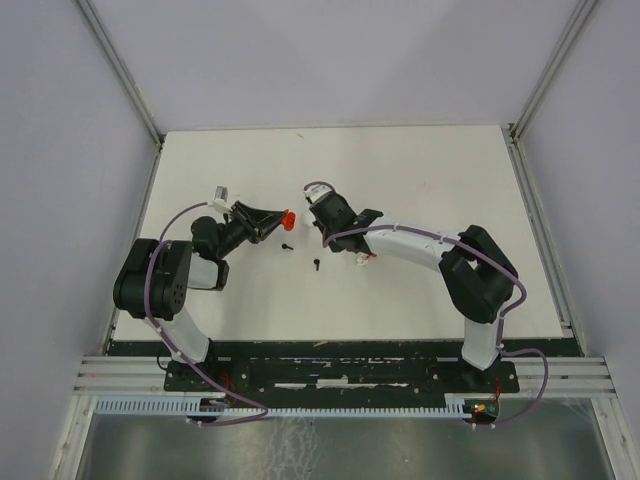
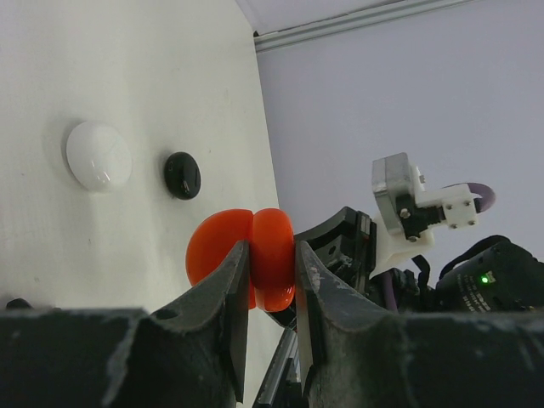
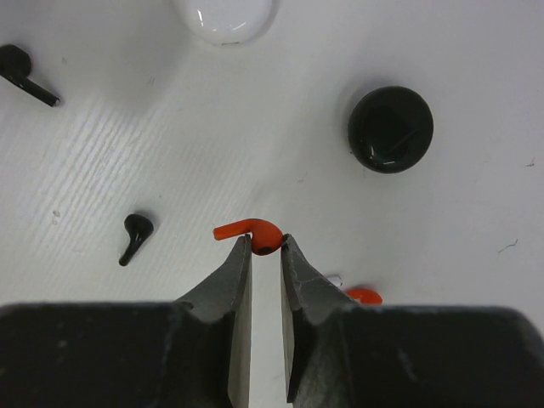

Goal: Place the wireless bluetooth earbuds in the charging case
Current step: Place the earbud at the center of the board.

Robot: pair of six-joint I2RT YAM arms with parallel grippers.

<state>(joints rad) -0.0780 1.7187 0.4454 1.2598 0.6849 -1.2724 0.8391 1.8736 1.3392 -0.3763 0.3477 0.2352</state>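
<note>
- The left gripper (image 2: 270, 253) is pinched nearly closed on the red charging case (image 2: 219, 246). It holds the case off the table (image 1: 420, 180), left of centre, probably as a steady target for the other arm.
- The black earbuds (image 1: 287, 246) lie loose on the table, just nearer its front edge, not needed for this case.
- The right gripper (image 3: 265, 246) has its fingers narrowly nipping a red earbud (image 3: 255, 229) by the head. The stem juts sideways, probably left free for seating.
</note>
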